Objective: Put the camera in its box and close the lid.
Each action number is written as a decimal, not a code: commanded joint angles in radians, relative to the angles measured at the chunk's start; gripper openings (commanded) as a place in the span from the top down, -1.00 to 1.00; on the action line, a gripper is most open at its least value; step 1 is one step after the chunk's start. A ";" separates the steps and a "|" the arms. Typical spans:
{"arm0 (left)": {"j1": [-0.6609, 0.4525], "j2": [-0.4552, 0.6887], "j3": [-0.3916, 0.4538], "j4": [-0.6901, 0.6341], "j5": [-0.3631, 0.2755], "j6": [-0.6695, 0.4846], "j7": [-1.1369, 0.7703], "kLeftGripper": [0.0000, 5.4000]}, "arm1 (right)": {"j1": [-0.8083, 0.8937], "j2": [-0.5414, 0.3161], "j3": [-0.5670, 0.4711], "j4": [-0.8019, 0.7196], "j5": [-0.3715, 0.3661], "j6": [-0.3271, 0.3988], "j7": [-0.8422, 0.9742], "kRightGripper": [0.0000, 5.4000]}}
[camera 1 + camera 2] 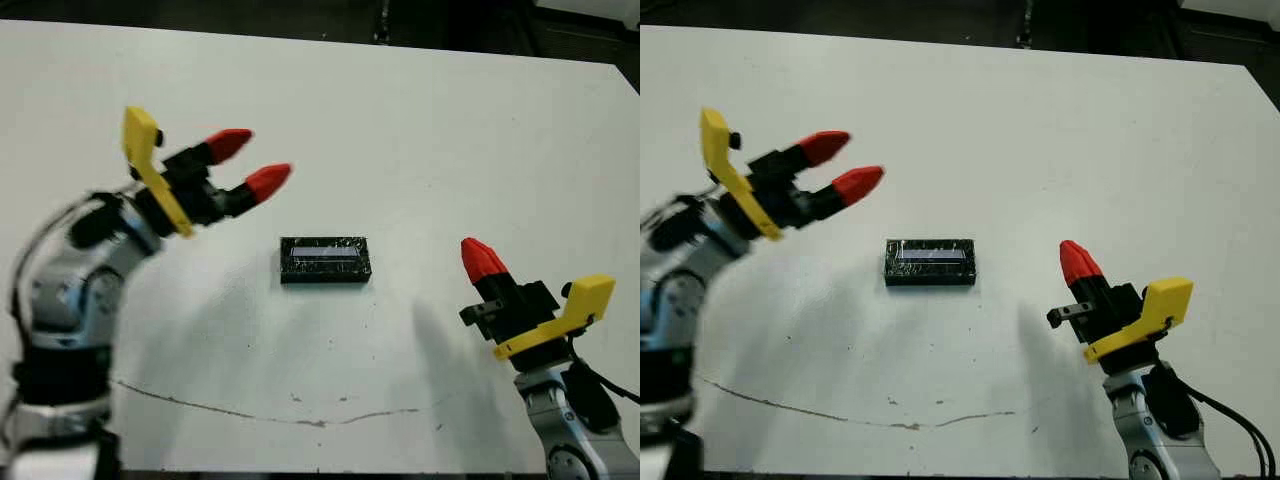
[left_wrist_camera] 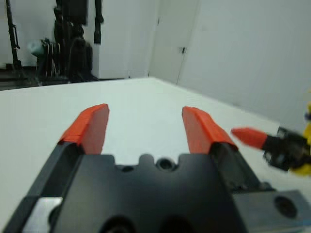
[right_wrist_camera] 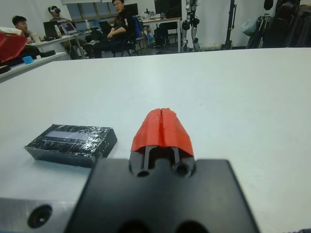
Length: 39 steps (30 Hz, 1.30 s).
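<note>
Left gripper (image 1: 255, 164), two red-tipped fingers on a black body w/ yellow bracket, is held above the table w/ a clear gap between its fingers, holding nothing. Right gripper (image 1: 480, 256) has its two red tips pressed together, also empty.

The flat black rectangular lid (image 1: 324, 255), crinkly silvery-black film w/ a pale strip, sits on the shallow dark-rimmed box (image 1: 325, 274), so the pack looks closed. It lies ahead of and below the left gripper's tips, toward the right arm's side, apart from both; from the right gripper it's off to the inner side, near but not touching. The camera isn't visible; presumably inside, can't confirm.

Risks, as judgement:
- Lid may only rest on the box, not seated; can't tell from here. A sideways nudge from either gripper could slide it off.
- The glossy film looks slippery, so a pinch on it could slip.
- The box looks light; a one-sided push would likely skid it across the table rather than close it.

Surface: plain white table (image 1: 450, 130), smooth, w/ a thin dark scratch-like line (image 1: 250, 413) along the near edge.

Room: seated people (image 3: 119, 24) at desks beyond the far edge, pale walls, dark stands and equipment.
</note>
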 commanded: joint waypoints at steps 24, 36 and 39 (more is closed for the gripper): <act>0.119 -0.182 -0.232 0.064 0.106 0.285 0.433 1.00 | 0.014 0.003 0.003 0.015 -0.014 0.004 -0.019 1.00; 0.215 -0.165 -0.272 0.062 0.147 0.340 0.457 1.00 | 0.010 0.001 0.009 0.011 -0.010 0.012 -0.022 1.00; 0.230 -0.158 -0.275 0.068 0.147 0.355 0.451 1.00 | 0.010 0.001 0.011 0.005 -0.011 0.020 -0.029 1.00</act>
